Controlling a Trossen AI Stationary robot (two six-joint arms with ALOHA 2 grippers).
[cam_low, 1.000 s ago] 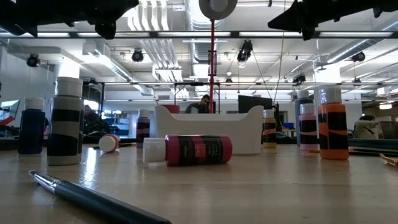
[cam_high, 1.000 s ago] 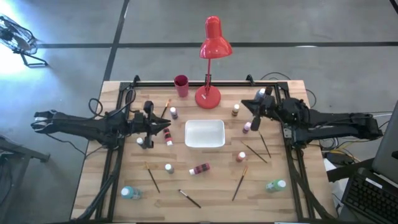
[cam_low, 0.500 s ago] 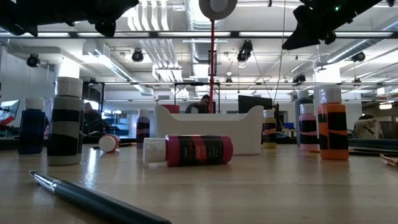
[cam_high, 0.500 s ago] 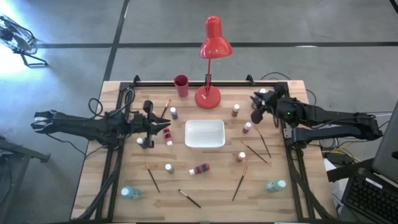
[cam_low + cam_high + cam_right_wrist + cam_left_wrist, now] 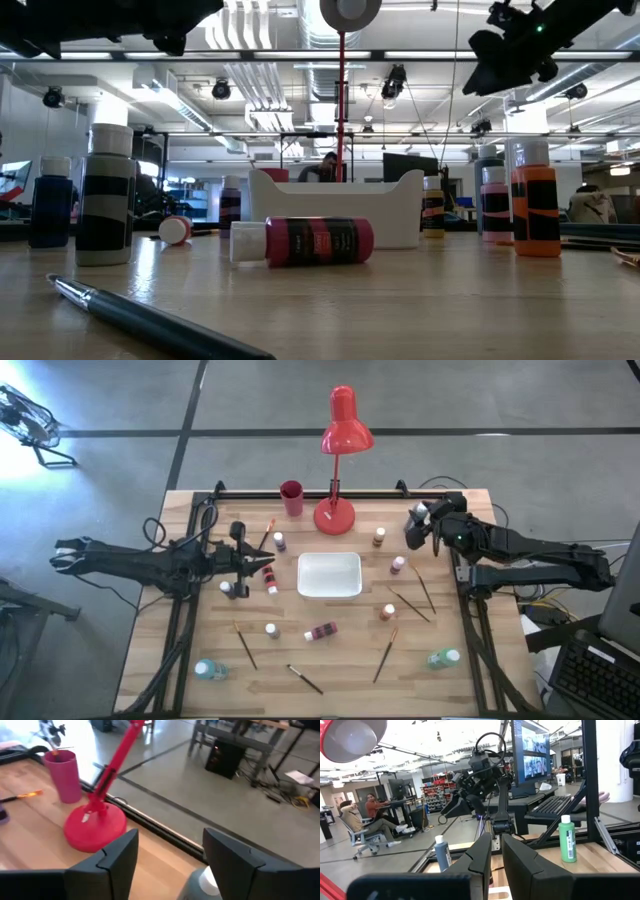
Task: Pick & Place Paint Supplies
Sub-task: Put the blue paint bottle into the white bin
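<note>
My right fingers are spread wide with nothing between them, raised above the back right part of the surface. Just beneath them a pale bottle cap peeks up in the gap. Farther ahead of them stands the red lamp base, and beyond it the red cup, with an orange-tipped brush lying on the wood beside that.

My left fingers are nearly pressed together, only a thin slit between them, and they pinch nothing; they hang over the left side of the surface next to a red bottle. Ahead of them, across the surface, a dark blue bottle and a green bottle stand upright, and my right arm rises behind them.

The paint supplies lie scattered and untouched. Between my two sets of fingers sits the white tray. Nearer the front edge a pink bottle lies on its side, with a white-capped bottle close by, two teal bottles toward the front corners, and thin brushes spread around. An orange bottle and a pink-capped bottle stand toward my right fingers.
</note>
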